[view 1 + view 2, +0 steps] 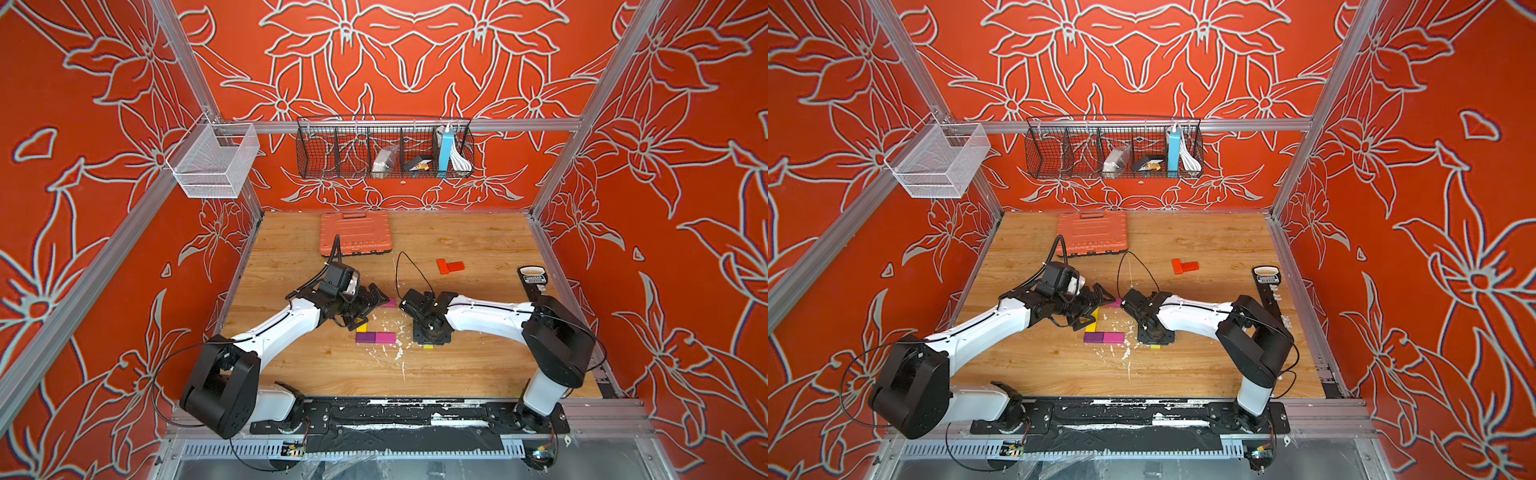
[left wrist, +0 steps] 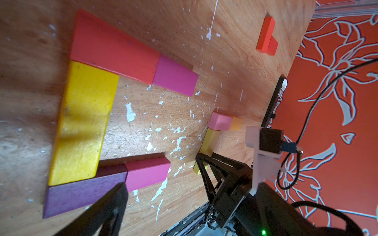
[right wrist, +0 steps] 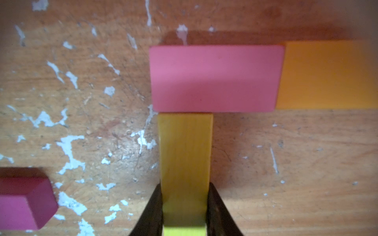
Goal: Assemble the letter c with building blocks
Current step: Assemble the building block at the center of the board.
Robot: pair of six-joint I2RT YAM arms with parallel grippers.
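right pincer point(image 3: 185, 204): pinching yellow block point(image 3: 185, 147) at its end | left pincer point(image 1: 370, 307): spread

The wooden tabletop point(image 1: 478, 365) bears an orange case point(image 1: 355, 232) at the back, two touching orange-red blocks point(image 1: 449, 266), a black device point(image 1: 533, 279) near its right edge, a five-block C point(image 2: 83, 122), and a yellow block point(image 3: 185, 153) butting a pink block point(image 3: 214, 77) that adjoins an orange block point(image 3: 327, 75).

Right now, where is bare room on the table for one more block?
Bare: the strip between the purple block and the front rail; the far corner behind the red blocks. Crowded: the centre, between left gripper and right gripper.
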